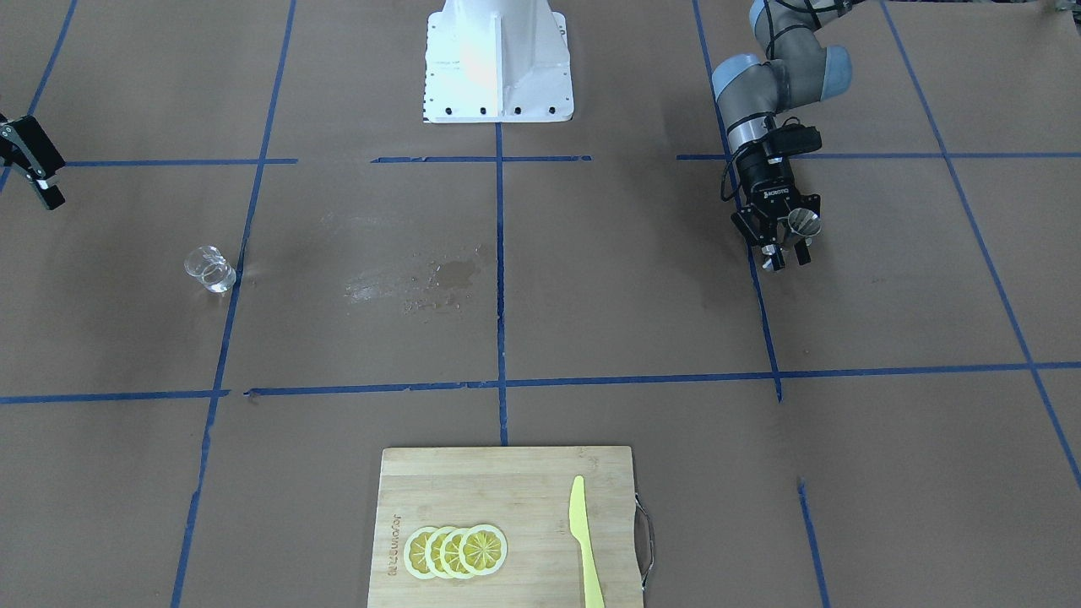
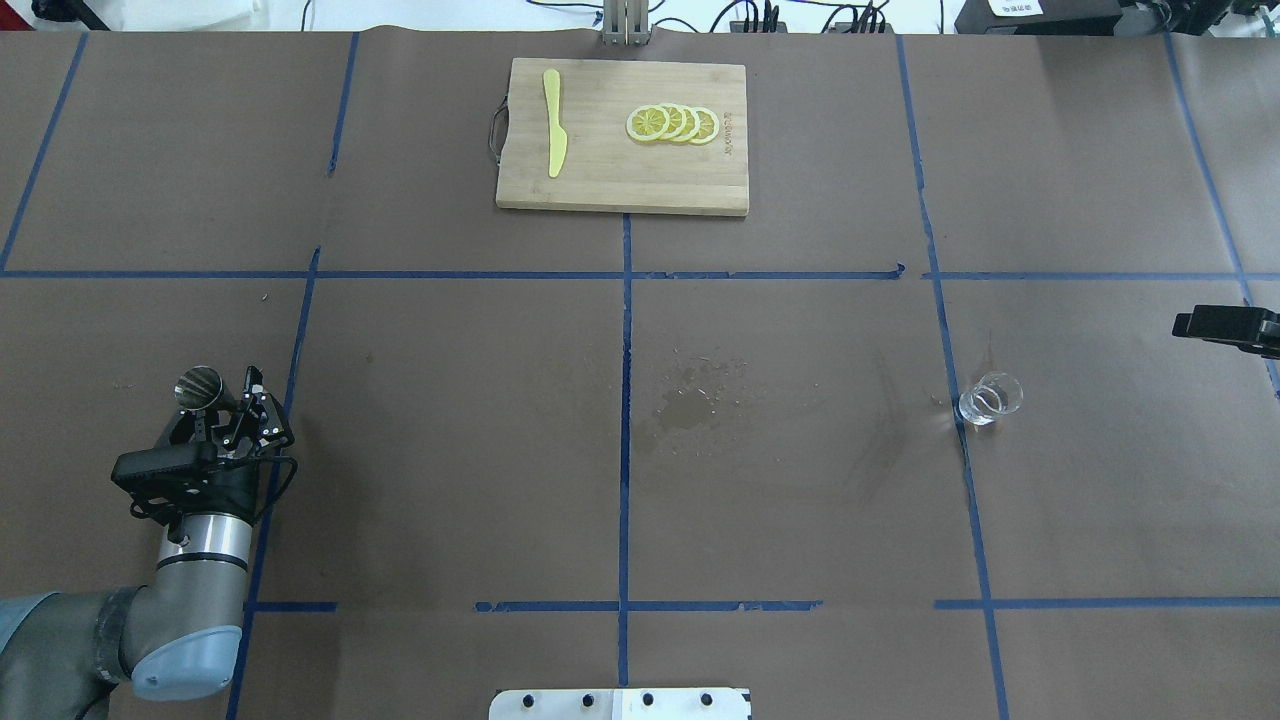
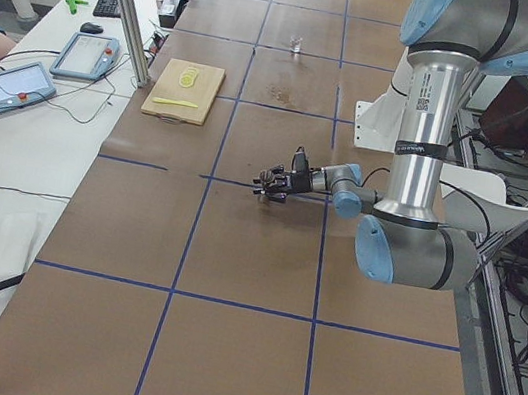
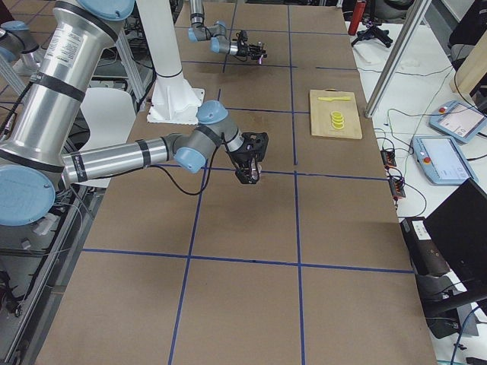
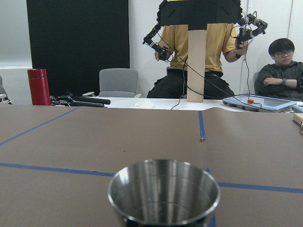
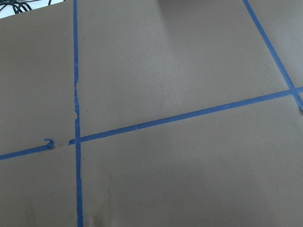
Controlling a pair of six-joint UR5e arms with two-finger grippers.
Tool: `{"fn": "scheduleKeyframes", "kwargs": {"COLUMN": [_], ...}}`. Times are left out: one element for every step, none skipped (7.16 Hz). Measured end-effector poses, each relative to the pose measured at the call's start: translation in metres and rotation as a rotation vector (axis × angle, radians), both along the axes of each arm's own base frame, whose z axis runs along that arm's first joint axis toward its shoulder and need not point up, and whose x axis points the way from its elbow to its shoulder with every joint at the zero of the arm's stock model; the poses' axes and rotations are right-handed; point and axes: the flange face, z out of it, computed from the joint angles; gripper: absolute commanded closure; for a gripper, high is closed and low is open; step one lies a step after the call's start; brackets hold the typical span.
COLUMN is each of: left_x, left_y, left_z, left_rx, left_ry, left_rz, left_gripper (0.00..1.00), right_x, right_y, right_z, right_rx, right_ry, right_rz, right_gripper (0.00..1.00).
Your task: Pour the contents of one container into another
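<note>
The near arm's claw hangs low over the brown bench; a wooden board lies farther off.
</note>
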Motion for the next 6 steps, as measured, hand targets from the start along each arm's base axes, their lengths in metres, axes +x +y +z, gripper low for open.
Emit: {"fn": "scheduleKeyframes", "kwargs": {"left_x": [0.000,0.000,0.000,0.000,-0.001,-0.003], "left_y": [0.000,0.000,0.000,0.000,-0.001,-0.001], "left_z": [0.001,0.001,0.000,-0.001,-0.004,-0.012], "left_rx": [0.000,-0.001,-0.001,-0.001,0.000,0.002], "left_ry": [0.000,0.000,0.002,0.005,0.013,0.030], "left_rz": [0.000,0.000,-0.001,-0.001,-0.002,-0.003], "left_gripper": [0.71,0.84,0.89,1.00,1.00,1.00], "right_x": [0.000,0.000,0.000,0.000,0.000,0.000], "right_y": [0.000,0.000,0.000,0.000,0.000,0.000], "right_z": [0.000,0.000,0.001,0.000,0.000,0.000], "right_rx": [-0.001,-0.001,-0.001,-0.001,0.000,0.000], "right_ry": [0.000,0.001,0.001,0.001,0.000,0.000], "right_rz": [0.000,0.000,0.000,0.000,0.000,0.000], "right_gripper": [0.00,0.00,0.00,0.00,0.00,0.00]}}
